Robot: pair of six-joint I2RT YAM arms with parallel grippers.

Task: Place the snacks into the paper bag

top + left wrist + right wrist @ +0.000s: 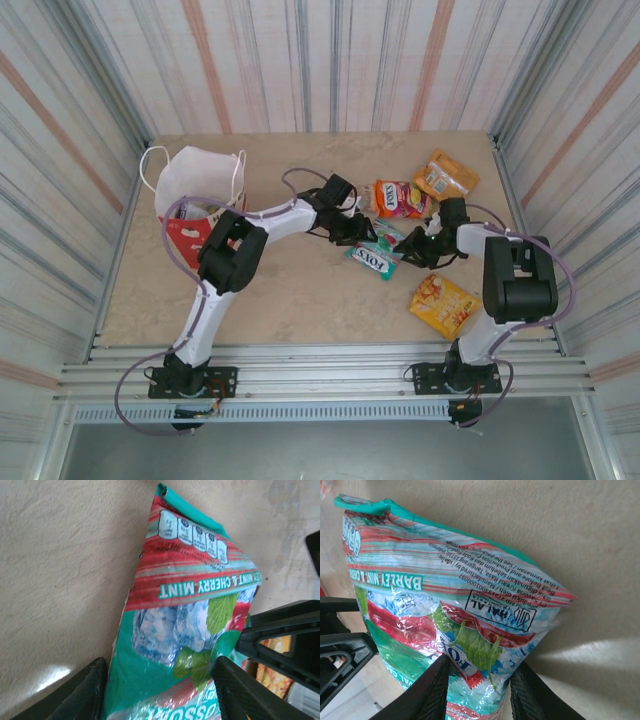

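A teal FOX'S snack packet (375,255) sits mid-table between both grippers. My left gripper (355,228) reaches it from the left. In the left wrist view the teal packet (175,630) fills the gap of the left gripper (160,690), and both fingers flank its side edges. My right gripper (425,245) comes from the right. In the right wrist view the right gripper (480,680) pinches the packet (445,605), whose foil is crumpled. The paper bag (195,185) stands at the back left, white above and red below, mouth open.
An orange-red packet (400,198) and an orange packet (445,175) lie at the back right. A yellow packet (443,303) lies near the right arm's base. Corrugated walls close in the table on three sides.
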